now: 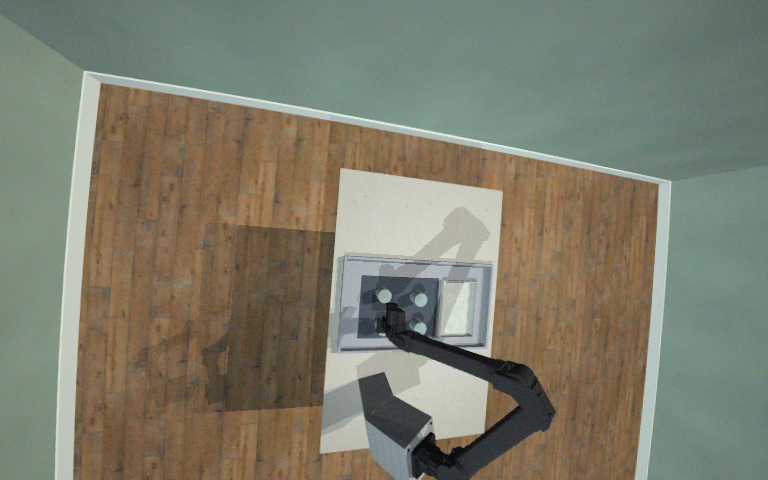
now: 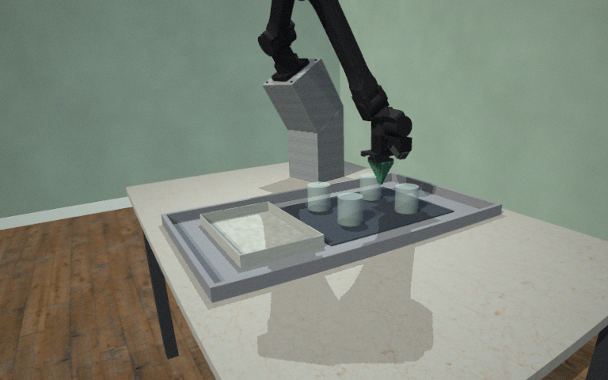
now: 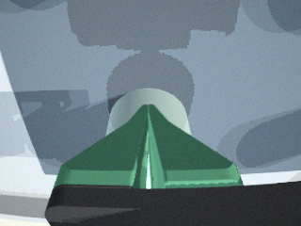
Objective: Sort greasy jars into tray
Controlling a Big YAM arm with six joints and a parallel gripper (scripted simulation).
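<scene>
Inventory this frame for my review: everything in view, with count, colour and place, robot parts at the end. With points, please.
pale green glass jars: 4, translucent pale green, in two rows on the mat
dark rectangular drying mat (image 1: 369, 311) (image 2: 309, 222): 1, blue-grey, beside the tray
cream rectangular tray (image 1: 474, 310) (image 2: 281, 250): 1, cream, beside the mat
grey rimmed rectangular surround (image 1: 350, 271) (image 2: 359, 255): 1, grey, around mat and tray
pale speckled table (image 1: 419, 215) (image 2: 507, 286): 1, cream top, dark legs
plank floor (image 1: 169, 169) (image 2: 66, 277): 1, brown, below
walls: green, behind
angular pedestal (image 1: 390, 438) (image 2: 302, 152): 1, grey, on the table
jointed arm (image 1: 464, 359) (image 2: 347, 49): 1, black, reaching over the mat
jaws: 1 pair, green, shut, above the mat

Wood flr (image 1: 271, 198) (image 2: 66, 277) w/ pale skirting (image 1: 651, 316) (image 2: 66, 212), green walls (image 1: 396, 67) (image 2: 134, 89).
</scene>
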